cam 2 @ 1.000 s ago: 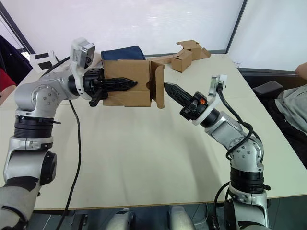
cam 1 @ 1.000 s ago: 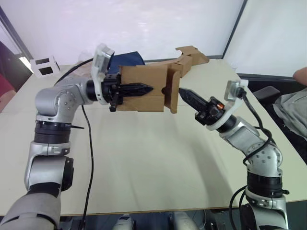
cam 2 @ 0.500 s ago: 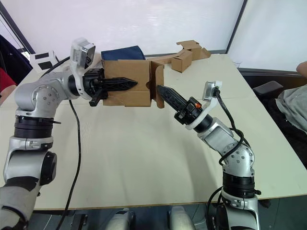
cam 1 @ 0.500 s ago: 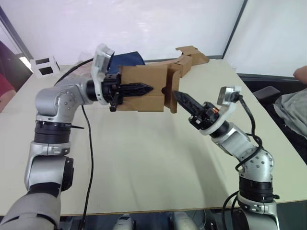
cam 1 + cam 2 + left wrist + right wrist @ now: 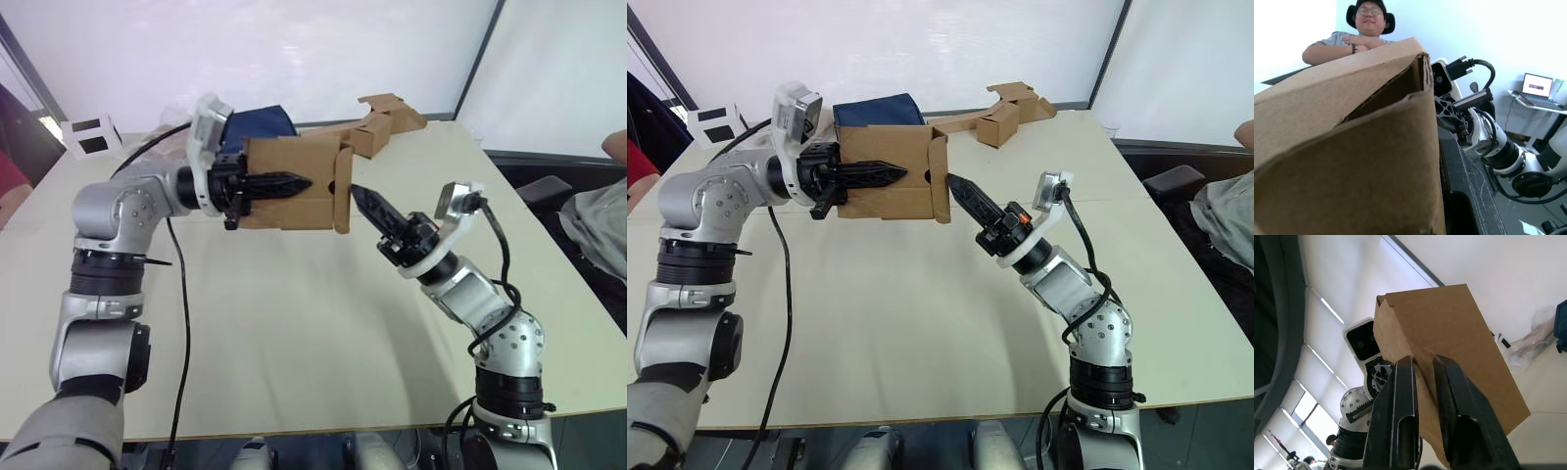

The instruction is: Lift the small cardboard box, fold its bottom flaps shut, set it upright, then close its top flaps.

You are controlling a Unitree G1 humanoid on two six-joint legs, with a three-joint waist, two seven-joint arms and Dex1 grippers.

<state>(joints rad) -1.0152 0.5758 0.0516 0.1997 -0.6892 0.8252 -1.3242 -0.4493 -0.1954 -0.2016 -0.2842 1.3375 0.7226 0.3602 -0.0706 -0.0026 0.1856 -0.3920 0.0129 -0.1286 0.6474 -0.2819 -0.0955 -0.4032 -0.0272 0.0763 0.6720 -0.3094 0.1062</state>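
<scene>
Left wrist view, person (image 5: 1364,29), laptop (image 5: 1537,84), unlike head views

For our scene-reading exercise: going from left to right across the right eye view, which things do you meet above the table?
Left hand → small cardboard box → its end flap → right hand → person's grey sleeve.

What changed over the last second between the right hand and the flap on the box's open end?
The right hand moved in toward the small cardboard box and now presses its tips against the side flap, which has swung from sticking out to nearly flat over the box's end. The left hand kept its grip on the box, held off the table in the same place.
</scene>
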